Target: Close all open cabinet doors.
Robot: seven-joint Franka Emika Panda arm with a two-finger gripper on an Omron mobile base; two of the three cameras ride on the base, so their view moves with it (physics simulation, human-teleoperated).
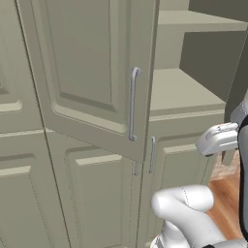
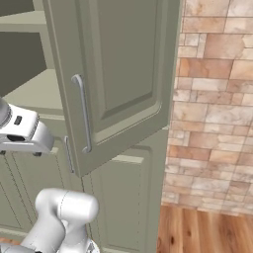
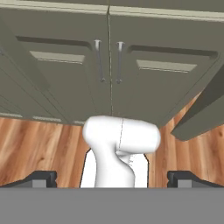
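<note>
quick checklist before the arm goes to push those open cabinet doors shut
1. Left upper door open: ok, it swings out toward the base, bar handle facing us.
2. Right upper door open: ok, swung out beside the brick wall.
3. Lower doors shut: ok, they meet flush in the hand view.
4. Shelf free of anything blocking the doors: ok, it looks bare.
5. Gripper touching a door: not ok, fingertips point down at the wood floor.
6. Gripper open or shut: cannot tell for certain; fingertips sit wide apart.
</note>
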